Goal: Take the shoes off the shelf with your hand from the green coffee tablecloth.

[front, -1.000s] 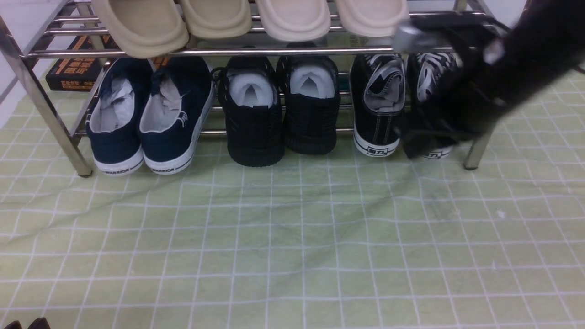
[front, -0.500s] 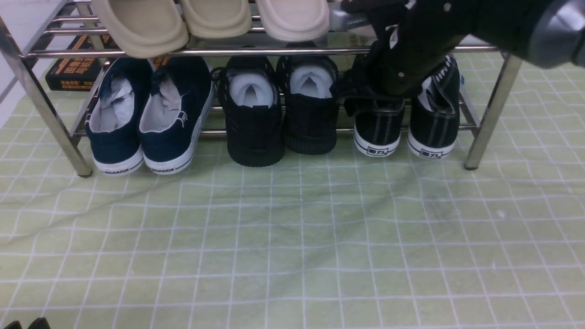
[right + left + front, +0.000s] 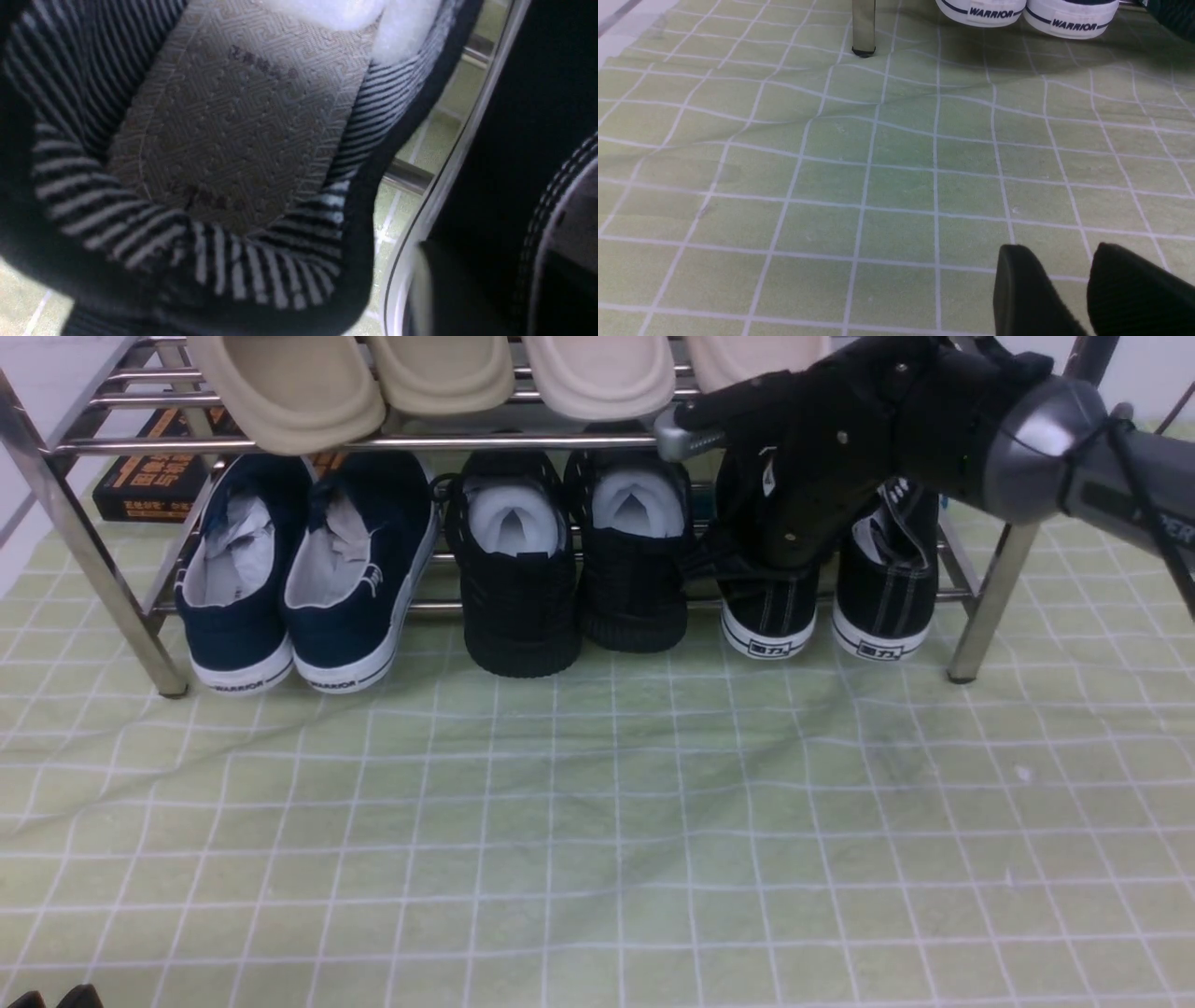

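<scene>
The black canvas shoes stand at the right end of the silver shelf's [image 3: 373, 441] lower tier, heels toward me: left one [image 3: 770, 616], right one [image 3: 887, 607]. My right hand [image 3: 747, 490], black with a grey cuff, hangs over the left shoe. Its fingers [image 3: 794, 537] dip at the shoe's opening and its silver thumb sticks out to the left, apart from them. The right wrist view looks into a striped shoe lining [image 3: 243, 116]. My left gripper [image 3: 1059, 252] is open and empty, low over the green tablecloth [image 3: 597, 821].
A navy pair [image 3: 299, 579] and an all-black pair [image 3: 579, 560] share the lower tier. Beige slippers [image 3: 439, 373] lie on the upper tier. The shelf's right leg [image 3: 990, 607] stands beside the canvas shoes. A black and orange box [image 3: 149, 476] lies behind the shelf.
My right hand swung left from the right shoe to over the left shoe, then dropped slightly, thumb now below the upper bar. Both canvas shoes stay in place. The left gripper has not moved.
</scene>
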